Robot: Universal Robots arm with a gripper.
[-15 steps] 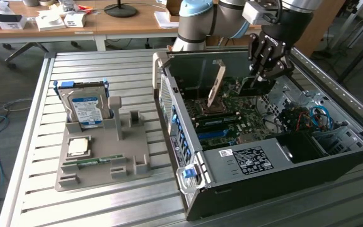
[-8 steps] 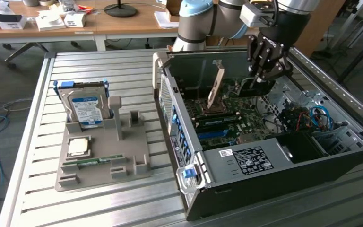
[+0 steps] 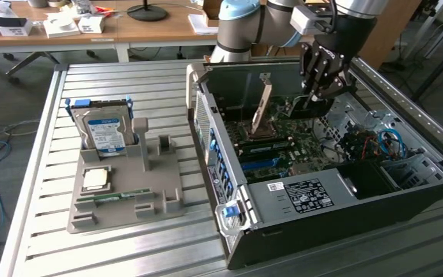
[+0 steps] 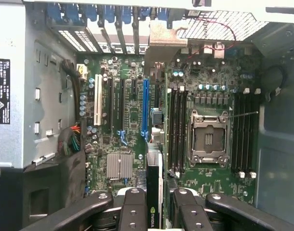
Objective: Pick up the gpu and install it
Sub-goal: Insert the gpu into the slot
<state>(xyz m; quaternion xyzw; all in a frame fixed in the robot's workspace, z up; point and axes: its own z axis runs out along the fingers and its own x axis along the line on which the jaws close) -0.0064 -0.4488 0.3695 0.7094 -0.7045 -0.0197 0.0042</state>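
The gpu [image 4: 154, 173] is a thin dark card seen edge-on, with a green logo on its near end. My gripper [image 4: 155, 196] is shut on it, with one black finger [image 4: 132, 207] on each side. The card hangs above the motherboard [image 4: 127, 120], in line with the long blue slot [image 4: 145, 108] and apart from it. In the exterior view my gripper [image 3: 319, 95] reaches down into the open computer case [image 3: 322, 196], with the dark gpu [image 3: 311, 108] below its fingers, over the board.
Memory slots [image 4: 178, 130] and an open processor socket [image 4: 207, 137] lie to one side of the blue slot. A tan upright piece [image 3: 262, 109] stands inside the case. On the slatted table, a grey holder [image 3: 152, 190] carries a hard drive [image 3: 106, 130], a chip [image 3: 96, 179] and a green memory stick [image 3: 113, 197].
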